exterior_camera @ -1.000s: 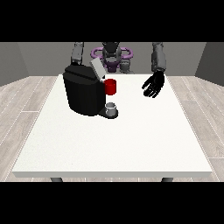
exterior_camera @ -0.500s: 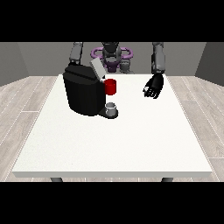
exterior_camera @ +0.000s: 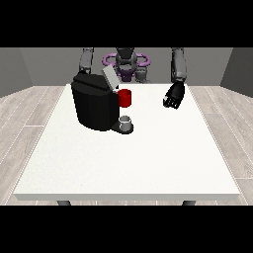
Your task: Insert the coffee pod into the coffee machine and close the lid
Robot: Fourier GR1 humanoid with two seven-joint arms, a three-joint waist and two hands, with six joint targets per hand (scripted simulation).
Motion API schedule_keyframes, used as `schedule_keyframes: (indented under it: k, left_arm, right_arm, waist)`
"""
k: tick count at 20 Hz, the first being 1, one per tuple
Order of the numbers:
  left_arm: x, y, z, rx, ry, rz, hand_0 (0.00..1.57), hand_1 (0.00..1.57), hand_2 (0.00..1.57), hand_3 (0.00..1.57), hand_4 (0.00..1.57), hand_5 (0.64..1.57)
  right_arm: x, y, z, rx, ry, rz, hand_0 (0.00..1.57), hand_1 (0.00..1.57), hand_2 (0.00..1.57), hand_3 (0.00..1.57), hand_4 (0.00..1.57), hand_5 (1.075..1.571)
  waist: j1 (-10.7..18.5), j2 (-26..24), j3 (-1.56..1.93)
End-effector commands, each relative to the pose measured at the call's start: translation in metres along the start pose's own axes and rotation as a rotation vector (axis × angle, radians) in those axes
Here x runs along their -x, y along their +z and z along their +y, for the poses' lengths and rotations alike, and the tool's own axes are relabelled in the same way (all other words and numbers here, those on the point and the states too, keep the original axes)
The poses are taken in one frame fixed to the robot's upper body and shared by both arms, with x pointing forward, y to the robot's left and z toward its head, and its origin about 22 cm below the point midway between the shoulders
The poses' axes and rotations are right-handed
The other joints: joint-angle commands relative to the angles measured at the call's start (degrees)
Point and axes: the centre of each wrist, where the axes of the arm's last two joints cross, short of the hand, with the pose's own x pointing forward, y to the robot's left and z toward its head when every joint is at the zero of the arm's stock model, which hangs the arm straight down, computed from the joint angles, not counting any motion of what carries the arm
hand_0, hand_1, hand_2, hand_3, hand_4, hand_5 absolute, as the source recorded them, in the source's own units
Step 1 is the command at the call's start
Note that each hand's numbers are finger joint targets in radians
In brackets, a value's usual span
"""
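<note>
Grey cup (exterior_camera: 126, 120) upright on the foot of the coffee machine (exterior_camera: 96, 101), below a red thing at the machine (exterior_camera: 125, 98); lid (exterior_camera: 109, 77) tilted open. Hand at the view's right (exterior_camera: 173, 96) well apart, fingers curled on nothing; other hand hidden. Likely to tip the cup or jostle the machine on a careless reach; pod could jam under the lid if seated crooked.

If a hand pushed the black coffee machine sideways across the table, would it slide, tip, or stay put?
The coffee machine looks blocky and broad-based, so it would more likely slide or stay than tip. Its bulk suggests it is fairly heavy. Its raised lid stands tilted above the body and would probably swing if struck. The hand at the view's right hangs apart from it.
</note>
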Motion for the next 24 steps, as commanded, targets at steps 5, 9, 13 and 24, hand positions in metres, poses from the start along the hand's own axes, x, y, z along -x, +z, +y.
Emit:
schedule_keyframes:
  k: [5,9,13,24]
  left_arm:
    - [-0.016,-0.014,0.020,-0.043,0.162,-0.143,1.45,1.45,1.44,1.36,0.52,1.571]
    - [-0.024,-0.021,0.049,0.050,0.194,-0.136,1.41,1.41,1.40,1.31,0.51,1.571]
    - [-0.067,-0.036,0.054,0.106,0.164,-0.181,1.40,1.40,1.39,1.33,0.54,1.571]
    - [-0.114,-0.052,0.154,-0.017,0.168,-0.164,1.34,1.34,1.37,1.35,0.56,1.571]
  right_arm:
    - [0.026,0.011,0.000,0.024,0.023,0.054,0.00,0.00,0.00,0.00,0.00,1.571]
    - [0.026,0.004,-0.016,0.027,0.037,0.099,0.00,0.00,0.00,0.00,0.00,1.571]
    - [0.025,-0.001,-0.014,0.018,0.052,0.145,0.00,0.00,0.00,0.00,0.00,1.571]
    - [0.012,0.000,-0.007,-0.083,0.009,0.025,0.00,0.00,0.00,0.00,0.00,1.571]
  waist:
    - [1.4,-2.6,0.00]
    - [1.6,-5.6,0.00]
    - [3.4,-9.9,0.00]
    - [-4.5,-7.6,0.01]
